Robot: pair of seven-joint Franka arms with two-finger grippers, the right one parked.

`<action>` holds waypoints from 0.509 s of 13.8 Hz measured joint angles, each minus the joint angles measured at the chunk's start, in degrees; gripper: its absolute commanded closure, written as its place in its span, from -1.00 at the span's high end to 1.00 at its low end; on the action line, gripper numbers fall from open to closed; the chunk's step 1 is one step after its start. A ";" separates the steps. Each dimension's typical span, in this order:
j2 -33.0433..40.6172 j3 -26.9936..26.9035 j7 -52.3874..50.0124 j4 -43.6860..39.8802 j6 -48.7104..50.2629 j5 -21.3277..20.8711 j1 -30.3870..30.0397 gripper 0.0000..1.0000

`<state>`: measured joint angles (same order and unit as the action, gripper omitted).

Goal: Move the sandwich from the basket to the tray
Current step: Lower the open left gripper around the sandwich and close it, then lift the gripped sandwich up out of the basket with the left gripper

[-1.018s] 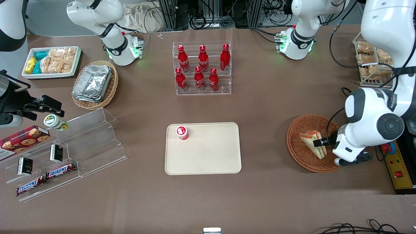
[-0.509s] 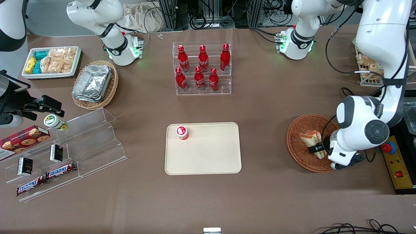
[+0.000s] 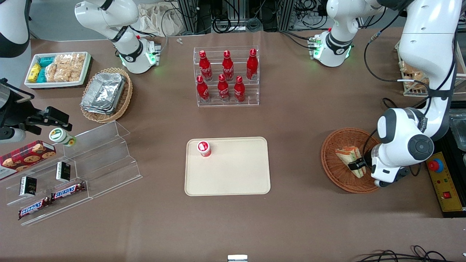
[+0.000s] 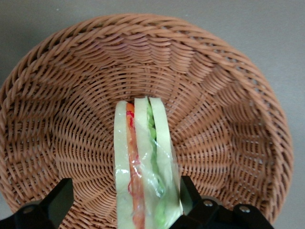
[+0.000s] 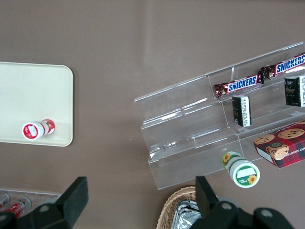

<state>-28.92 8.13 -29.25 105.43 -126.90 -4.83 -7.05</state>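
The sandwich (image 3: 348, 154) is a clear-wrapped wedge of pale bread with green and orange-red filling, standing on edge in the round reddish-brown wicker basket (image 3: 329, 145). In the left wrist view the sandwich (image 4: 143, 157) rises from the basket (image 4: 228, 119) floor. My left gripper (image 3: 358, 166) is down inside the basket, open, its fingers straddling the sandwich's wide end (image 4: 125, 191). One finger (image 4: 188, 191) touches the wrap; the other finger (image 4: 59, 195) stands off with a gap. The cream tray (image 3: 233, 174) lies mid-table, toward the parked arm from the basket.
A small red-capped bottle (image 3: 204, 148) stands on the tray's corner. An acrylic rack of red bottles (image 3: 226, 76) is farther from the front camera. A yellow control box (image 3: 445, 185) lies beside the basket. Clear stepped shelves (image 3: 91, 163) hold snacks toward the parked arm's end.
The left arm's wrist has shifted slightly nearer the front camera and lower in the basket. The sandwich shows the same face as one second ago.
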 measured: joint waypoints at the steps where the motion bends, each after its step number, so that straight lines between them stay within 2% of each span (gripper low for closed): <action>1: 0.00 -0.10 -0.08 0.32 -0.16 0.00 0.00 0.97; 3: -0.01 -0.23 -0.68 0.76 -0.31 0.00 0.00 0.94; 7: -0.01 -0.15 -3.20 0.84 -0.38 0.00 0.25 0.67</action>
<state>-28.93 7.98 -32.45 106.27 -127.28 -4.83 -6.80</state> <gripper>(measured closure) 0.066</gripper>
